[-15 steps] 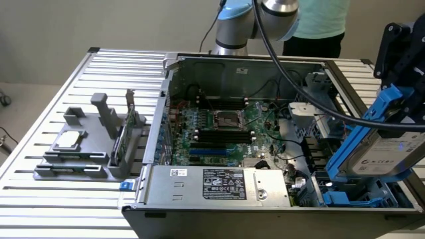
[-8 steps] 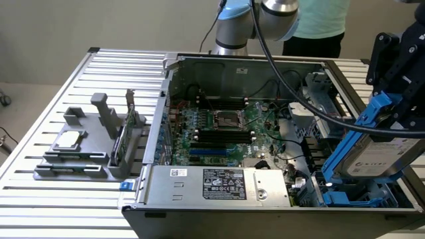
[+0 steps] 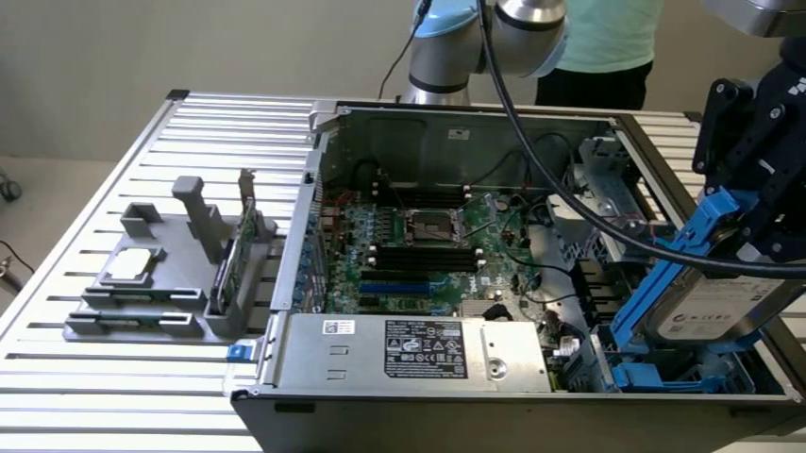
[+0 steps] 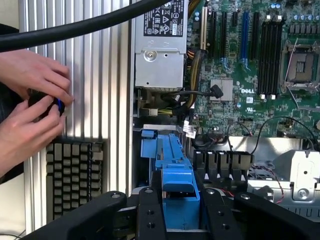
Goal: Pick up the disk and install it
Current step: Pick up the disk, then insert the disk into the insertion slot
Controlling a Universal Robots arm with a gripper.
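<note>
With the black metal gripper [image 4: 181, 202] pinched onto blue plastic side rails [image 4: 175, 165], holds the rectangular silver-grey metal disk [image 3: 712, 307] tilted over the open grey computer case's [image 3: 504, 415] drive-bay corner; judged stiff, weighty, shock-sensitive, best gripped by rails, not label.

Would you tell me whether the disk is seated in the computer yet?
Not seated: the claw holds the disk tilted, most of it sticking up above the drive bay.
</note>
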